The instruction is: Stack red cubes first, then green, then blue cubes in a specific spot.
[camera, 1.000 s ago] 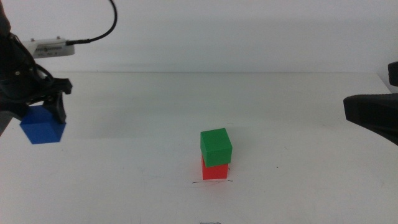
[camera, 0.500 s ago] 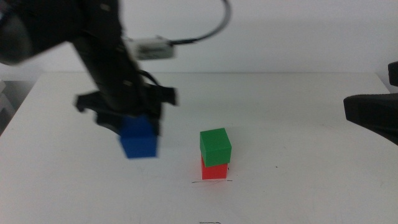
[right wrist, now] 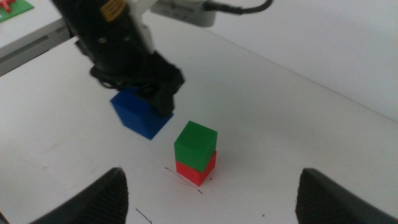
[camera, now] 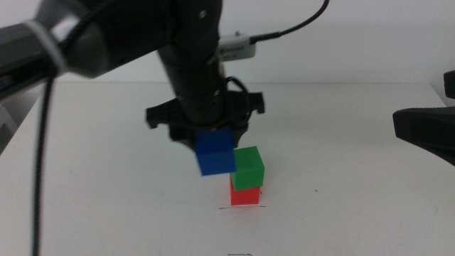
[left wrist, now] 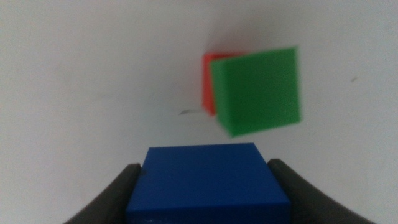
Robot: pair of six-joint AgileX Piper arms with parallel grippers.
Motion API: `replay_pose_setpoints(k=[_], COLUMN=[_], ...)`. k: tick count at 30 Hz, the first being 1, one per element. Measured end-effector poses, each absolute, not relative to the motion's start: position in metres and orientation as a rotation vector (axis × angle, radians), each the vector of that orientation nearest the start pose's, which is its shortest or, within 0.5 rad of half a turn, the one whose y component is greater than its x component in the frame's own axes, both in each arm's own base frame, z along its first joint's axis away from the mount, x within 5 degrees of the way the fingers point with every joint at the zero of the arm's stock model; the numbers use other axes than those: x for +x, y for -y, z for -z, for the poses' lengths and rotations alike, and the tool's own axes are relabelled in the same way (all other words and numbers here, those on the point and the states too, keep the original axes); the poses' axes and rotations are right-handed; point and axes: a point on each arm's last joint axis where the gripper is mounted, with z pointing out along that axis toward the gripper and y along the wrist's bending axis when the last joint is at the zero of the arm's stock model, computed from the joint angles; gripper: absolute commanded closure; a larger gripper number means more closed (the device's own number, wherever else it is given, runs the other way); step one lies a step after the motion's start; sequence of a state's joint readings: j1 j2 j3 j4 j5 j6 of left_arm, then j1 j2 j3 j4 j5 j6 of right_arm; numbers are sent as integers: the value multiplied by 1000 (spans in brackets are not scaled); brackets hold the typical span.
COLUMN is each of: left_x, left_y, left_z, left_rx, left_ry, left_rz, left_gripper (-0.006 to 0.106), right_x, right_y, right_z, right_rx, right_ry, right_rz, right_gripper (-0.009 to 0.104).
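The blue cube [camera: 215,156] is gripped between the fingers of the left gripper [camera: 206,139] and held in the air, just left of the green cube [camera: 248,168]. The green cube is seated on the red cube [camera: 245,195] on the white worktop [camera: 341,185]. At the right edge the right gripper [right wrist: 211,190] is parked with its fingers spread wide.

My left arm reaches in from the left side of the middle view, forearm angled down over the table's centre, wrist pointing downward. My left gripper [camera: 215,153] hangs clear above the table, its two dark jaws clamped on opposite faces of the blue cube [camera: 215,158]. My right gripper [right wrist: 211,199] waits at the right edge of the middle view, raised off the table, with its jaws spread wide apart and nothing between them.
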State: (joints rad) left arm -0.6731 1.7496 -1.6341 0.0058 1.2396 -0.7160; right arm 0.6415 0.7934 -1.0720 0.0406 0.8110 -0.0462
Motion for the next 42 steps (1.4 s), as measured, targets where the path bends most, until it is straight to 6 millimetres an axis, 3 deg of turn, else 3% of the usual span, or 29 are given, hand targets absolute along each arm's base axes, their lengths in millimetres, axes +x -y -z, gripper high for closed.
replay_pose_setpoints(k=[8,18,34,42], left_x=[303,314,320,326], left_y=[259,274,274,279], left_z=[-314,-309,-298,-280], left_rx=[-9,34,34,36], left_ry=[-2900,-2903,-2903,-2934], left_rz=[336,382,304,260], left_gripper=[84,84,84,84], right_x=[109,109,109,109], right_y=[-85,-85,-85,-85], right_z=[-422,-422,-422,-422], right_rx=[-679,-679,-679,-679], right_ry=[-1925,-1925,-1925,-1925], right_rz=[-424,-424,-424,-424], right_gripper=[1,1,1,1])
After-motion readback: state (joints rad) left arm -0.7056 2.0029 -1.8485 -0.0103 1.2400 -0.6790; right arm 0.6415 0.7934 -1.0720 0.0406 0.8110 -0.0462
